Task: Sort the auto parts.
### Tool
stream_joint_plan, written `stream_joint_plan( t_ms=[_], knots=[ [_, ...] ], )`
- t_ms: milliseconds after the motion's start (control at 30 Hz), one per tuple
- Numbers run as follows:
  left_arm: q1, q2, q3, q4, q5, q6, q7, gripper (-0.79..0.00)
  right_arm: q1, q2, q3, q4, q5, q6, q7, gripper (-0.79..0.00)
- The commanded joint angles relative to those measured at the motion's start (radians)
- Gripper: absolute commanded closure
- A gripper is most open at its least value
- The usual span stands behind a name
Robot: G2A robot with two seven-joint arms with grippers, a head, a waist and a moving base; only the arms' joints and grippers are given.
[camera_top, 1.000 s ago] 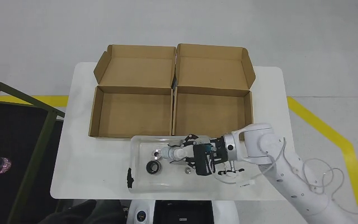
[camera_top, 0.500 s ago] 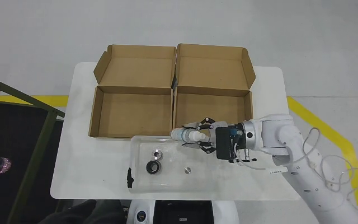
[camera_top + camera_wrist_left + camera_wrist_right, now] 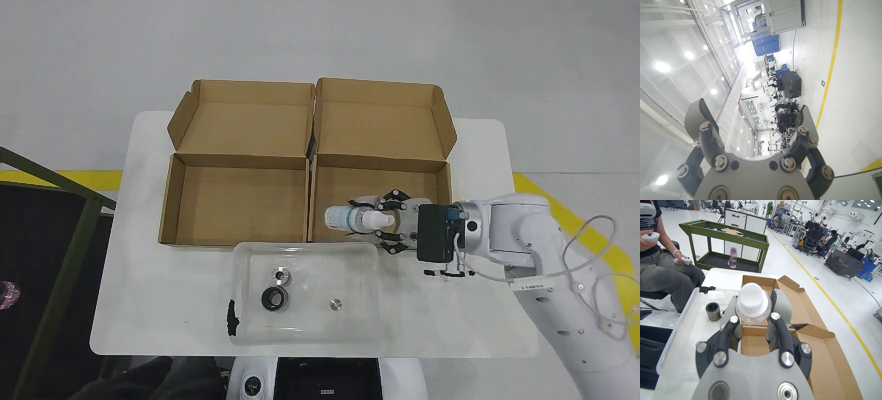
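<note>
Transfer step, as judged: the right end effector (image 3: 388, 216) clasps a white-capped bottle (image 3: 350, 215) above the right cardboard box (image 3: 420, 195). The next move probably calls for lowering, then release inside.

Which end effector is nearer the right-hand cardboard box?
Right. The right end effector holds a bottle over the cardboard box; the left end effector points off into the hall.
</note>
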Motion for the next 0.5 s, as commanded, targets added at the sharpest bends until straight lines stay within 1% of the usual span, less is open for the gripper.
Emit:
stream_joint_plan(
  t_ms=[0,133,300,467],
  knots=[
    [0.000,0.000,0.000,0.000,0.000,0.000,0.000,-0.785,0.015,-0.003,-0.008,0.022,0.005,0.003,-0.002,0.000],
    [0.000,0.000,0.000,0.000,0.000,0.000,0.000,-0.785,0.060,-0.013,-0.041,0.075,0.019,0.006,0.008,0.000],
    [0.000,0.000,0.000,0.000,0.000,0.000,0.000,-0.785,0.120,-0.028,-0.091,0.131,0.035,0.016,0.053,0.000],
    [0.000,0.000,0.000,0.000,0.000,0.000,0.000,-0.785,0.184,-0.044,-0.141,0.222,0.065,0.028,0.107,0.000]
  ],
)
